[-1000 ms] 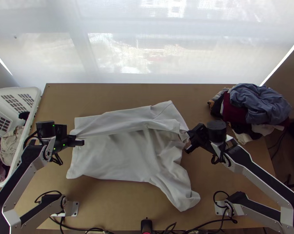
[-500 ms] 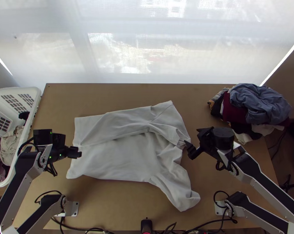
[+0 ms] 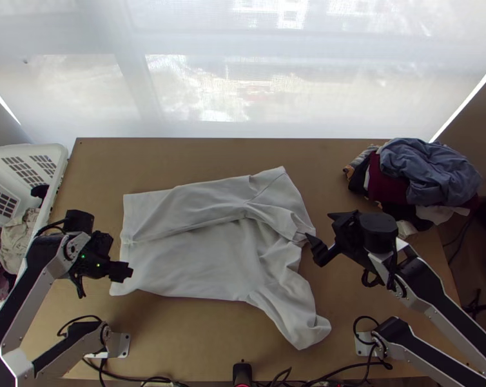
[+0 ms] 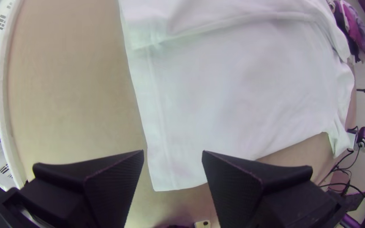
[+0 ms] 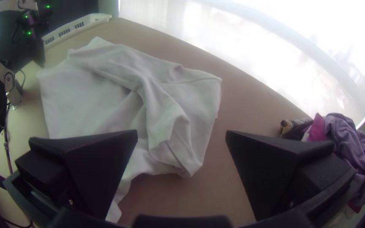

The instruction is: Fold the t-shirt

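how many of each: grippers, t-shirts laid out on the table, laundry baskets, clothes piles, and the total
Left gripper and right gripper: 2
Laid-out t-shirt: 1
Laundry basket: 1
Clothes pile: 1
Total: 5

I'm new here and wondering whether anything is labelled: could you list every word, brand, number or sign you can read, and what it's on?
None: no readable text on the pale shirt, the white basket, the clothes pile or the arms.
The green dots on the left arm are small lights, not letters.
Any finer marks are too small to read.
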### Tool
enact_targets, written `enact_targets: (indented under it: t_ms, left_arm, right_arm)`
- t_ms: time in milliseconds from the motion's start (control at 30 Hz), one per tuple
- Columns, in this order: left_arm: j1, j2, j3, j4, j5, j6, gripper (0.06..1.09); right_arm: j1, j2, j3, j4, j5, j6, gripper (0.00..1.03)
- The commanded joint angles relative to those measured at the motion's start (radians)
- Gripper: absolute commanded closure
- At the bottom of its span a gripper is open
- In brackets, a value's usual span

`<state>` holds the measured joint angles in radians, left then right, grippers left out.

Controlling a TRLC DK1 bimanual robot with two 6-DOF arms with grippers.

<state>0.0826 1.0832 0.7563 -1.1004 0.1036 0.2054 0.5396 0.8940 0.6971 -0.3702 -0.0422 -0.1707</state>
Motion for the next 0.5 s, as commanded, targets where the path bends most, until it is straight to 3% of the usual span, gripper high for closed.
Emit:
enact_targets:
  t_ms: [0, 300, 467]
  left_arm:
    - [-0.026, 0.15, 0.035, -0.067, -0.013, -0.011, 0.39]
    - [-0.034, 0.201, 0.021, -0.016, -0.064, -0.006, 0.4]
    - [-0.034, 0.251, 0.002, 0.005, -0.062, -0.008, 0.58]
  right_arm:
    - [0.01, -0.021, 0.038, -0.042, 0.001, 0.017, 0.06]
    - [0.046, -0.035, 0.148, -0.156, 0.001, 0.028, 0.06]
    - [0.077, -0.035, 0.199, -0.205, 0.001, 0.028, 0.06]
